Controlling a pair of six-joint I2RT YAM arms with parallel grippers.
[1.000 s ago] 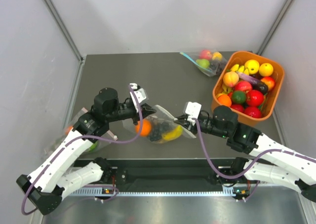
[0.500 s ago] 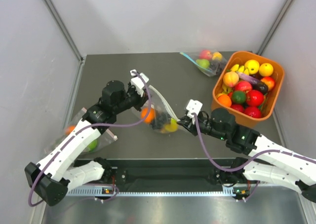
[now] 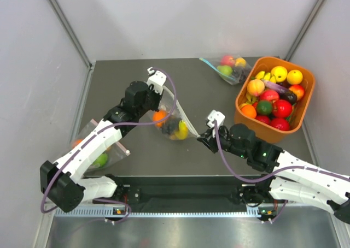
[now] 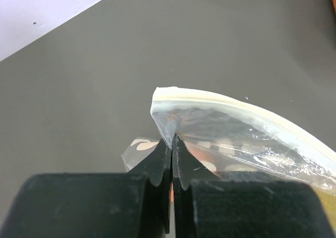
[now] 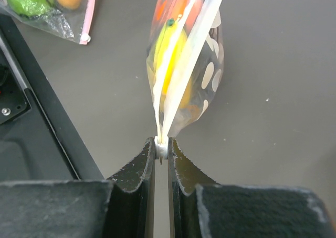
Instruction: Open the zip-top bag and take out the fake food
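Note:
The zip-top bag (image 3: 176, 118), clear with white dots, hangs stretched between my two grippers over the table's middle. Inside it are an orange ball (image 3: 159, 117), a yellow banana (image 3: 182, 130) and dark berries (image 3: 170, 127). My left gripper (image 3: 162, 102) is shut on the bag's far top corner; the left wrist view shows its fingertips (image 4: 172, 139) pinching the film under the white zip strip (image 4: 236, 103). My right gripper (image 3: 203, 139) is shut on the zip's near end, as the right wrist view (image 5: 161, 147) shows, with the banana (image 5: 169, 65) inside the bag (image 5: 210, 75).
An orange bin (image 3: 305, 116) full of toy fruit stands at the right. A clear bag with a blue zip (image 3: 227, 68) lies at the back. A bag with a pink edge (image 3: 98, 149) lies at the left, and also shows in the right wrist view (image 5: 47, 7).
My left gripper has moved toward the far side and slightly left, lowering the bag's corner. The bag has stayed hanging. My right gripper has moved down.

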